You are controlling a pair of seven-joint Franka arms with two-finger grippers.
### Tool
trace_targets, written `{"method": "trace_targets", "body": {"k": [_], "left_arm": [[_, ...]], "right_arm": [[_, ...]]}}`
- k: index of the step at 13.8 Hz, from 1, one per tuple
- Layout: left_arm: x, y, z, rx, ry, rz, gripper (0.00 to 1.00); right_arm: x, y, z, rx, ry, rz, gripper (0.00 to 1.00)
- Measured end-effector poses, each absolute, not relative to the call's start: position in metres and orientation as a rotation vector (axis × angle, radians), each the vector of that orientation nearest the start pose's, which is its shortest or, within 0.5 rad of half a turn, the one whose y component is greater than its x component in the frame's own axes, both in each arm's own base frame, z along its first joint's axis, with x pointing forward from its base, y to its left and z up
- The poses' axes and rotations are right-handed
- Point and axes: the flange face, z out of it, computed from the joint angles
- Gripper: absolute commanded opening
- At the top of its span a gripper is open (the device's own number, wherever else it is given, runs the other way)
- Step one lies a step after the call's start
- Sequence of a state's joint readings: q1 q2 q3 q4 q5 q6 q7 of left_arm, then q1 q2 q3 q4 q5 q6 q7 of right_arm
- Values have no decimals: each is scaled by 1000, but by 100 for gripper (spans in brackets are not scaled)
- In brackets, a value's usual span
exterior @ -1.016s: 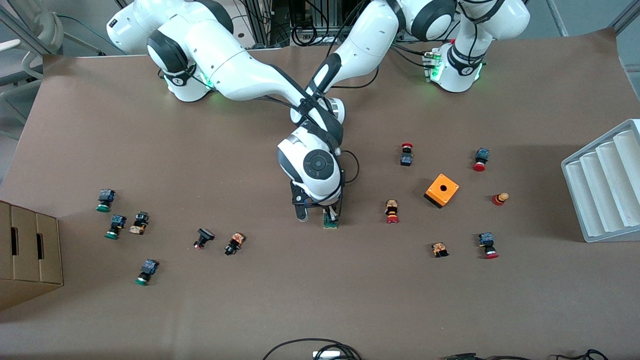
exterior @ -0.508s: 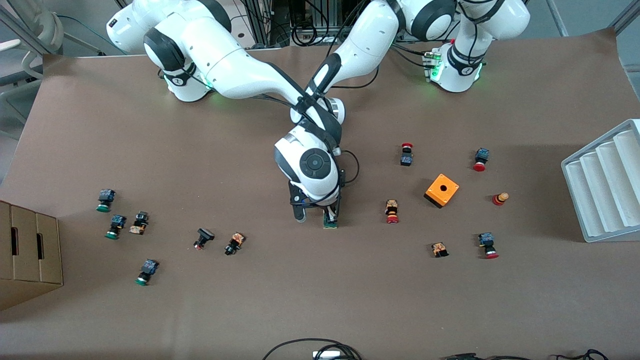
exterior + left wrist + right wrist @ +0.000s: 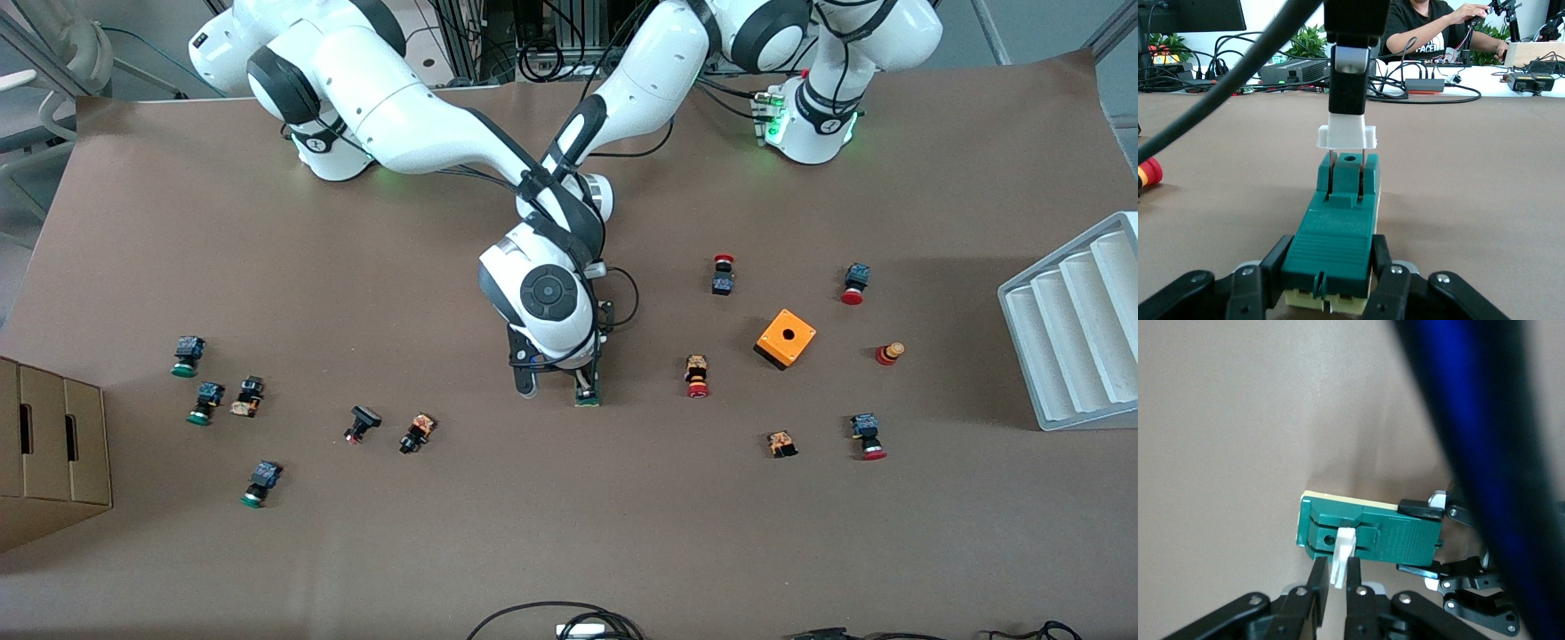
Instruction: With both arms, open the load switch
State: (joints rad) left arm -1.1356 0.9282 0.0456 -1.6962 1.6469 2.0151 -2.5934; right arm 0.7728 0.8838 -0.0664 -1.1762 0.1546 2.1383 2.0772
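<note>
Brown paper covers the bench (image 3: 569, 533) we look down on, with cables and equipment racks along the robots' end and, in the left wrist view, a far table of monitors, wires and plants where a seated person works. We see a grey ribbed tray (image 3: 1071, 324) at the left arm's end, a cardboard box (image 3: 49, 453) at the right arm's end, an orange box with a hole (image 3: 786, 339) and red- and green-capped push buttons scattered about. Near the middle of the bench lies the load switch (image 3: 1335, 230), flat on the paper, under both crossed wrists. Our left pincer (image 3: 1328, 293) is clenched on the switch's dark-green body, one finger against each long side, at the end away from the tab. Our right pincer (image 3: 1335, 583) has its two fingers drawn in on the white plastic tab (image 3: 1346, 137), pinching it from both faces; the tab stands raised above the green body on two thin metal pins, just over the slots at that end of the switch.
</note>
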Motion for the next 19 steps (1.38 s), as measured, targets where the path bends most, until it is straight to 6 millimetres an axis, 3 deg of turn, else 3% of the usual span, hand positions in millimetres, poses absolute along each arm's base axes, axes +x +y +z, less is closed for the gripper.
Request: {"method": "trace_targets", "body": {"k": [10,19], "left_arm": [[343,-533,59,-2449,-203,-1783,53],[343,-533,59,-2449,-203,-1783,53]], "right_arm": [[577,519,279,-2273,1980,121,6],[586,511,266,-2248,1990,108,6]]}}
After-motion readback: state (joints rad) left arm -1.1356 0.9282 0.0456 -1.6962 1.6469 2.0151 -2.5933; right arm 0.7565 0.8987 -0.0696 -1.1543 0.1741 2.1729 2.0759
